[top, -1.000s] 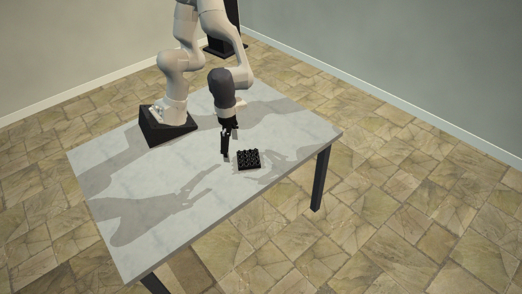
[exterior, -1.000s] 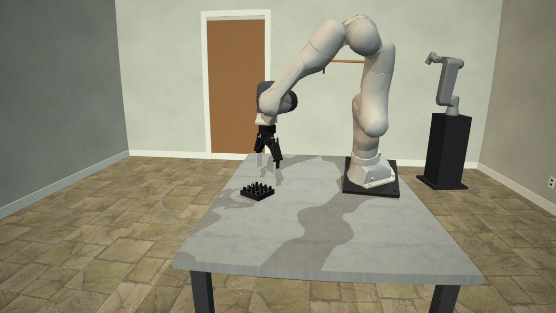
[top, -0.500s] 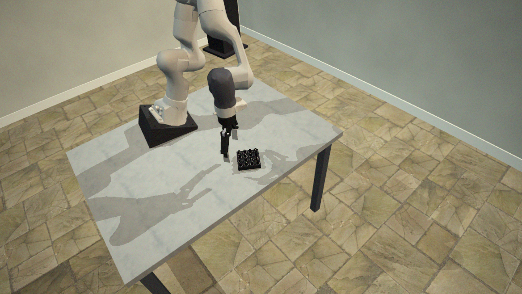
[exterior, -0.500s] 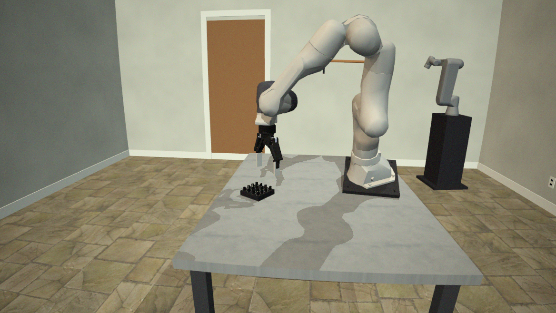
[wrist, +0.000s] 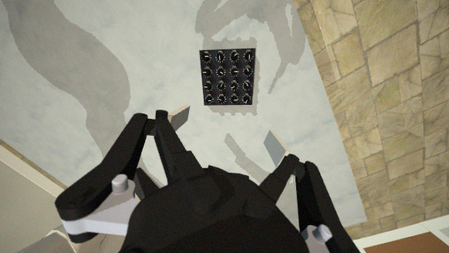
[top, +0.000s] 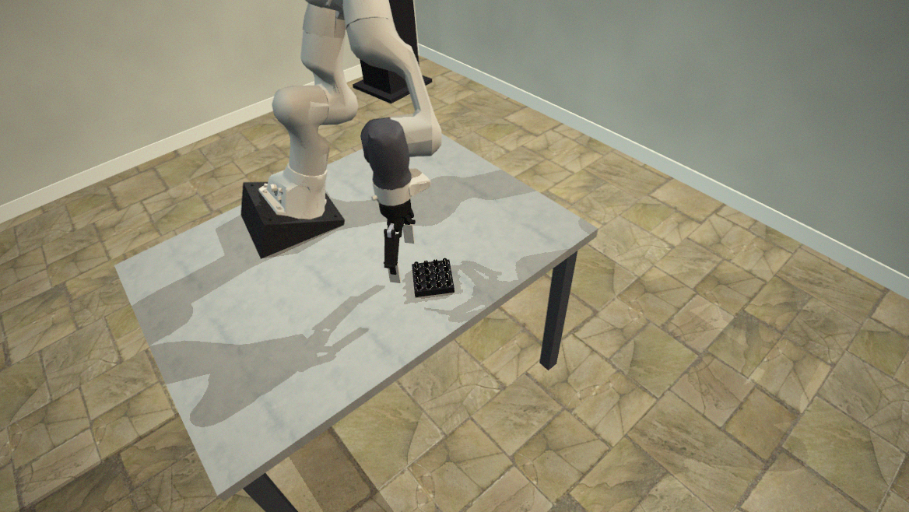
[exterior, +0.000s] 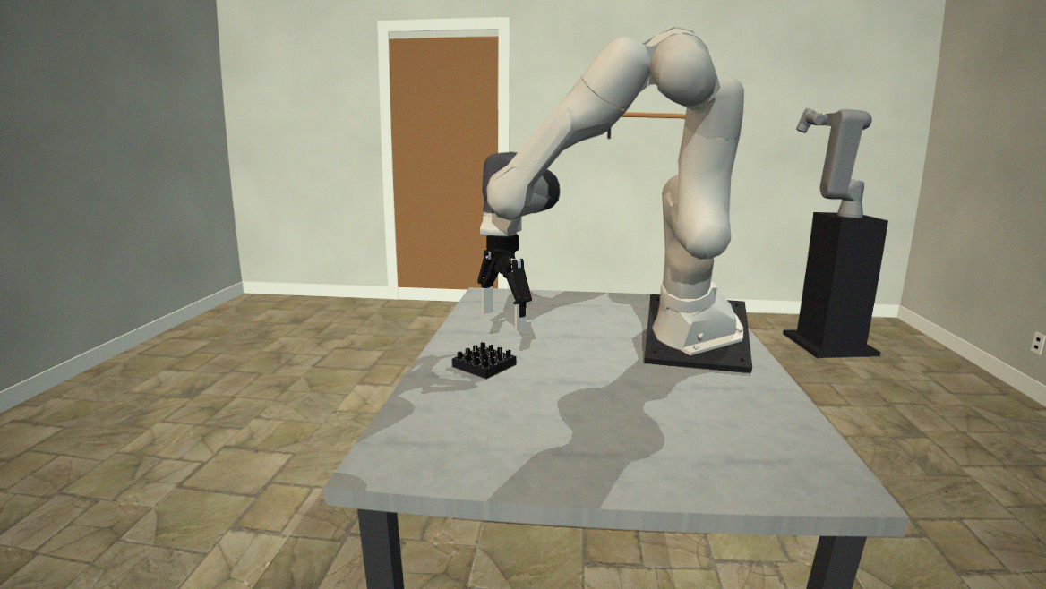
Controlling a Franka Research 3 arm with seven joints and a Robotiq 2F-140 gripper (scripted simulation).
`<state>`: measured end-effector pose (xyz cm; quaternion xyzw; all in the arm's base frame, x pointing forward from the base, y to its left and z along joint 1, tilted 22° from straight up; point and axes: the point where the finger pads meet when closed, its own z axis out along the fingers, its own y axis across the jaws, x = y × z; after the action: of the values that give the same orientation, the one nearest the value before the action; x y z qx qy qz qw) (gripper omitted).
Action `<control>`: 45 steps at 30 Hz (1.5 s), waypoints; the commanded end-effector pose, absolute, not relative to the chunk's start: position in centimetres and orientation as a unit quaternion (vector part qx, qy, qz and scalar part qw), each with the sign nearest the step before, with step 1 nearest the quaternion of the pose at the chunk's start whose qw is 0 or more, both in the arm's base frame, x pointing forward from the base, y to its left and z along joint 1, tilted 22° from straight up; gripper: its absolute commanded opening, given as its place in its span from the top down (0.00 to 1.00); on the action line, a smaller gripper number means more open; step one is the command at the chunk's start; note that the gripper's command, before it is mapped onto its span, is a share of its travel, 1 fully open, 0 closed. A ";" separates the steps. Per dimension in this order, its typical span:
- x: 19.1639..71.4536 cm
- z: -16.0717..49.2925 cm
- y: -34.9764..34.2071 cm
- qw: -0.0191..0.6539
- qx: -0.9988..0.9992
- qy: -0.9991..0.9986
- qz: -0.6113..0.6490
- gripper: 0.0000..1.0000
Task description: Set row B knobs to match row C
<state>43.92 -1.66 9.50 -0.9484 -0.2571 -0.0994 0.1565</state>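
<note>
Beside and below the wide-spread, unladen claw (top: 401, 244) (exterior: 503, 294) (wrist: 228, 125), the black knob box (top: 433, 278) (exterior: 484, 360) (wrist: 227, 76) sits on the desk (top: 254, 317) (exterior: 658, 453) (wrist: 162, 50). Observed: squarish body, four-by-four grid of black knobs, white marks ringing each.

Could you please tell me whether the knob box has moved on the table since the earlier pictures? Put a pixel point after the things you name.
No, the knob box (top: 433, 277) (exterior: 484, 360) (wrist: 227, 76) has not visibly moved: in the top view it keeps its place relative to the table's (top: 267, 381) (exterior: 695, 453) (wrist: 166, 58) near edge.
</note>
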 end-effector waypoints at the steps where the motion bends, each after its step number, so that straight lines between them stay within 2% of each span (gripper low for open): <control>1: 44.0 9.5 -1.7 0.156 -0.948 -0.258 -0.102 0.00; 45: 42.5 8.6 -3.1 0.162 -0.946 -0.259 -0.106 0.00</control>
<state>42.69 -2.71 8.74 -0.9491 -0.2492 -0.1011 0.1640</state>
